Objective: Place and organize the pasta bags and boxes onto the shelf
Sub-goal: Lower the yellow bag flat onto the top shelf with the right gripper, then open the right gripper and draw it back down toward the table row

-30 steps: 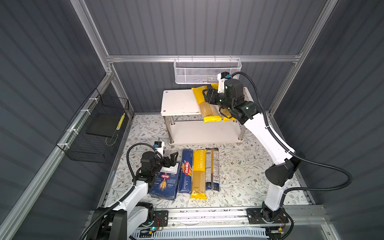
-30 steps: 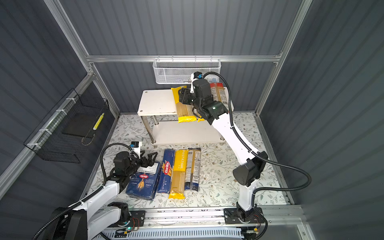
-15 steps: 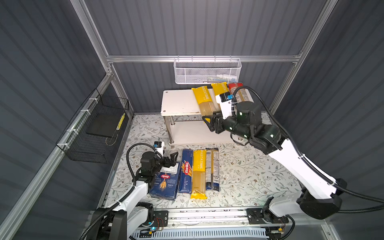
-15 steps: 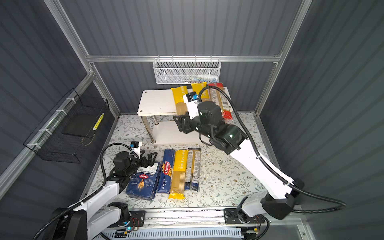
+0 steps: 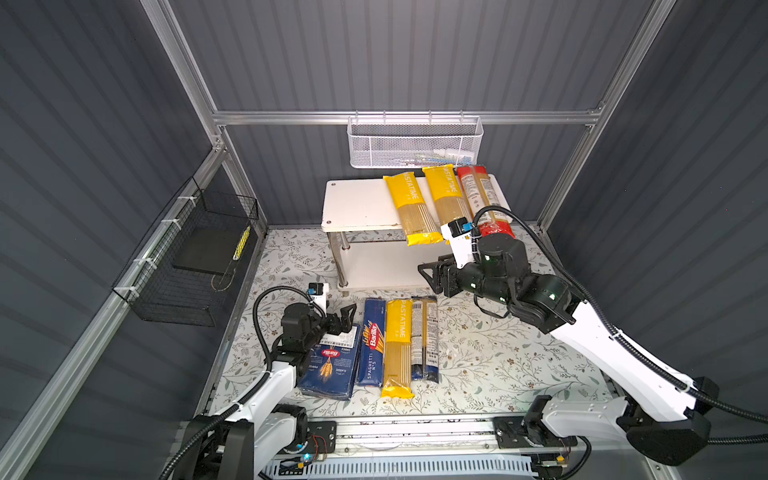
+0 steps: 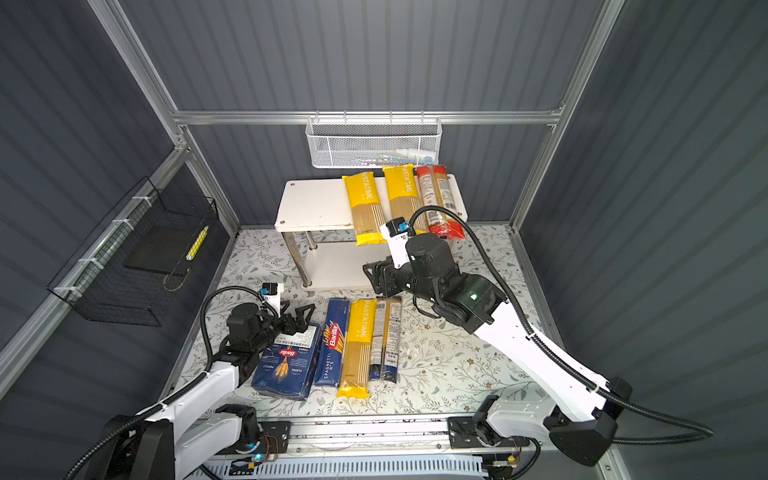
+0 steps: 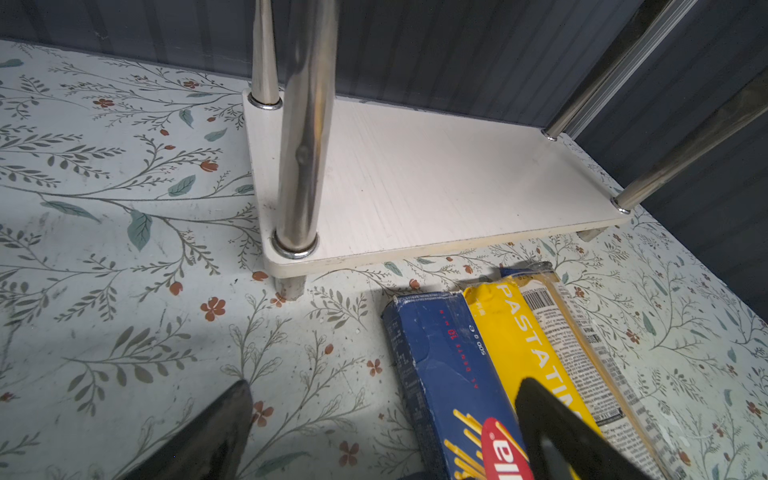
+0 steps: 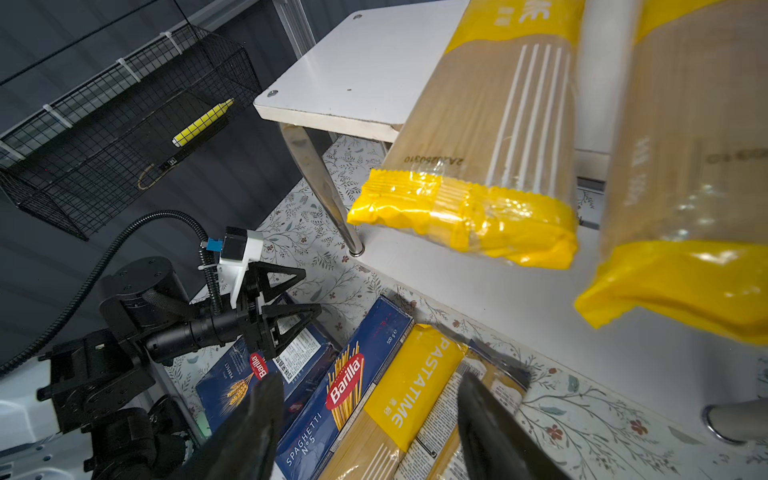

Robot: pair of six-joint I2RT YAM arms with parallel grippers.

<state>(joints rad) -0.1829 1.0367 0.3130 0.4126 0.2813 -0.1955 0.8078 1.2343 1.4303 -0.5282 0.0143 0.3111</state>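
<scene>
Three long, slim spaghetti bags lie side by side on the top white board of the low two-tier shelf [image 5: 357, 203] with chrome posts. They are a yellow PASTATIME bag [image 5: 411, 208] nearest the board's middle, a second yellow PASTATIME bag [image 5: 446, 195] beside it, and a red-ended clear bag [image 5: 478, 195] with a white label at the right end. In my right wrist view the near ends of both yellow bags stick out past the board's front edge.

Four more packs lie in a tight row on the floral mat [image 5: 498, 353] in front of the shelf. From left to right in both top views they are a wide, flat dark blue Barilla carton [image 5: 332, 365], a long, narrow dark blue Spaghetti n.5 carton [image 5: 372, 343], a third yellow PASTATIME bag [image 5: 399, 345] and a navy-ended clear bag [image 5: 426, 336].

My right gripper [image 5: 428, 274] hangs at the front edge of the shelf's lower board, just beyond the far ends of the floor packs. Its jaws stand well apart and grip nothing.

My left gripper [image 5: 347, 316] hovers at the far end of the wide carton. Its jaws are also spread wide and empty. I cannot tell whether its fingertips [image 7: 536, 399] touch the carton.
</scene>
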